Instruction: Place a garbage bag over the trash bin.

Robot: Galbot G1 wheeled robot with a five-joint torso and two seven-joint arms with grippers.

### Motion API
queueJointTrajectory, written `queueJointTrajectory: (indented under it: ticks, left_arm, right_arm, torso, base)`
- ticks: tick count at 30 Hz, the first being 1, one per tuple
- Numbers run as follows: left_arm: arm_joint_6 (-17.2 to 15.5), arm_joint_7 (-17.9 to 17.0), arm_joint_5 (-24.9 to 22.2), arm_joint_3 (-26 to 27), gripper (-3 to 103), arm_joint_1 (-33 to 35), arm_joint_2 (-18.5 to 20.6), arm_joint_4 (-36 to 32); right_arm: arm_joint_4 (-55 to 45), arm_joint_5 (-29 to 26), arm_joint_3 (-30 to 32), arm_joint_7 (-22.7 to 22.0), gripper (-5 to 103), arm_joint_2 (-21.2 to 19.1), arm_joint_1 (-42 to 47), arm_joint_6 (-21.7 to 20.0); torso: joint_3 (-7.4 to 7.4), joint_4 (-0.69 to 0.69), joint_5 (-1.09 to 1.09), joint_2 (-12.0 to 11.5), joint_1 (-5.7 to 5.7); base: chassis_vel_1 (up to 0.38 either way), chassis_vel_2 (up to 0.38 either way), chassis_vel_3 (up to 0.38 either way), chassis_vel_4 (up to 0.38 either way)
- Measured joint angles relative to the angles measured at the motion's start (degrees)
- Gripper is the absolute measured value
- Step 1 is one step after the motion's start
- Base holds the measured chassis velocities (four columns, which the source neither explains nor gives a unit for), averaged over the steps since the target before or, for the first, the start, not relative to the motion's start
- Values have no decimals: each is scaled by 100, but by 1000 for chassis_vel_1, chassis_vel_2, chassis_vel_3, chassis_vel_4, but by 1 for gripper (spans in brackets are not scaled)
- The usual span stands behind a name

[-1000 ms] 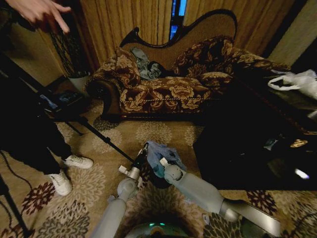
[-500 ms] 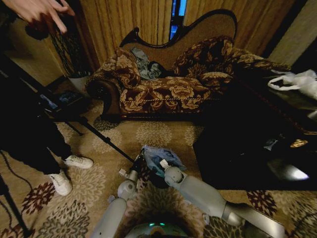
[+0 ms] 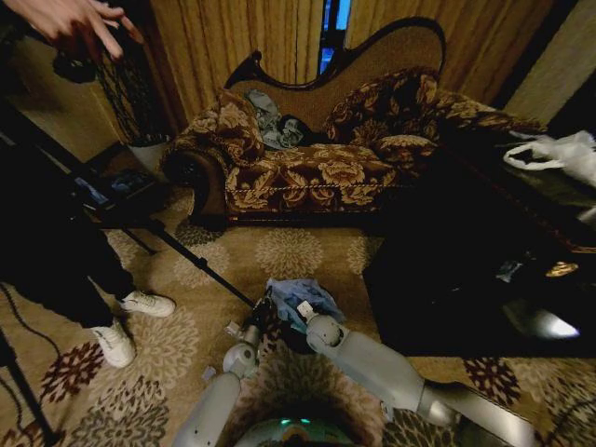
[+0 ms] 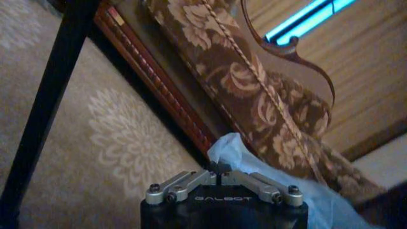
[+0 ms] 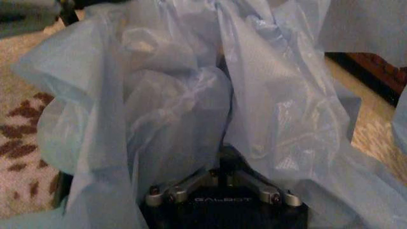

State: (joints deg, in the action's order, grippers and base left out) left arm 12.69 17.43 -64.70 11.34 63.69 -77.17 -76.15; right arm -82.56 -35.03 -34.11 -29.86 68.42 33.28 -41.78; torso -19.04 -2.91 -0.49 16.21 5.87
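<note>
We see both grippers low over the floral carpet [image 3: 289,251], before the sofa [image 3: 317,168]. The left gripper [image 3: 264,307] has its jaws pressed together, pinching the pale blue garbage bag [image 3: 296,296] at an edge. The right gripper [image 3: 300,310] is buried in the bag's folds, jaws pinching film. We cannot make out the trash bin.

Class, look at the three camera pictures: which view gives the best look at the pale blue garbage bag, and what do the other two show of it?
The right wrist view: the garbage bag hangs wrinkled close before the lens. The head view shows it small, bunched above the floor between both arms. The left wrist view catches a pale edge.
</note>
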Motion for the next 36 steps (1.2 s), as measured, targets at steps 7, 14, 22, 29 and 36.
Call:
queueJointTrajectory:
  ticks: [7,14,22,29,36]
  left_arm:
    - [18,6,250,-40,0,-98,-39,300]
    - [87,76,600,-85,0,-107,-82,523]
    - [148,145,767,-93,0,-96,-91,685]
    - [148,144,763,-88,0,-172,-91,740]
    - [112,148,769,-98,0,-153,-94,742]
  right_arm:
    - [8,-2,28,0,0,4,10,2]
    - [-31,-4,34,0,0,-14,12,8]
    - [-132,-2,143,2,0,-43,101,34]
    - [-193,33,220,-63,-2,-35,205,43]
    - [-329,73,484,-100,24,-70,435,158]
  torso:
    - [0,0,0,0,0]
    - [0,0,0,0,0]
    - [0,0,0,0,0]
    - [-1,0,0,0,0]
    - [-1,0,0,0,0]
  base:
    - [0,0,0,0]
    - [0,0,0,0]
    - [0,0,0,0]
    - [0,0,0,0]
    - [0,0,0,0]
